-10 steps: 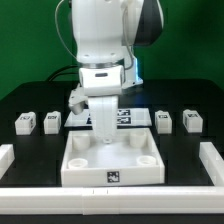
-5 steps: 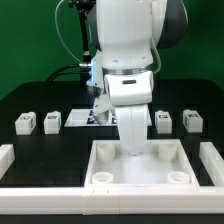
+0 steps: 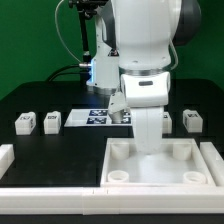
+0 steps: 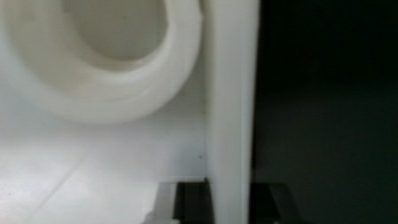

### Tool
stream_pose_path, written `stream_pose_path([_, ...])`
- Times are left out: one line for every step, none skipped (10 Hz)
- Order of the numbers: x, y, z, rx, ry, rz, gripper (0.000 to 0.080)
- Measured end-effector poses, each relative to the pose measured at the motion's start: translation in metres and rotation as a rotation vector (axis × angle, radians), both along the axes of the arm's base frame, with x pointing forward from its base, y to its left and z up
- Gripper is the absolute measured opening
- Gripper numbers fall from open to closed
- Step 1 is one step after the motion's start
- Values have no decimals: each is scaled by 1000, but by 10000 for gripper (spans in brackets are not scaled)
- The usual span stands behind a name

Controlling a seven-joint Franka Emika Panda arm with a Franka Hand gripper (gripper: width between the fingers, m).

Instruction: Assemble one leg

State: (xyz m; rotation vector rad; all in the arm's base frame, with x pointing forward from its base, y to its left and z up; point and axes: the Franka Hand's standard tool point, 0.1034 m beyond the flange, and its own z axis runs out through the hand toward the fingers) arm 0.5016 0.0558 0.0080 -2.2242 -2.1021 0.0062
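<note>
Pinching the white tabletop by its thin wall, the gripper is pressing its jaws together on it, low at the exterior view's right on the black table. Loose legs are lying behind, flanking the marker board. The wrist view is showing a round corner socket.

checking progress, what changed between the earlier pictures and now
The arm and the white tabletop slid together toward the exterior view's right, the fingers shut on its edge throughout. The small parts behind and the marker board stayed put.
</note>
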Motion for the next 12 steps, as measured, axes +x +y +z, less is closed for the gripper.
stream_pose_path([-1, -4, 0, 4, 2, 7, 59])
stream_pose_path([-1, -5, 1, 4, -4, 12, 59])
stream_pose_path([-1, -5, 0, 5, -11, 10, 59])
stream_pose_path([-1, -4, 0, 6, -18, 10, 59])
stream_pose_path([-1, -4, 0, 6, -18, 10, 59])
stream_pose_path([-2, -4, 0, 6, -17, 9, 112])
stream_pose_path([-2, -5, -1, 6, -16, 9, 112])
stream_pose_path([-2, -5, -1, 6, -16, 8, 307])
stream_pose_path([-2, -5, -1, 6, -16, 8, 441])
stream_pose_path([-2, -5, -1, 6, -16, 8, 441])
stream_pose_path([-2, -5, -1, 6, -15, 8, 595])
stream_pose_path([-2, -5, -1, 6, -15, 8, 633])
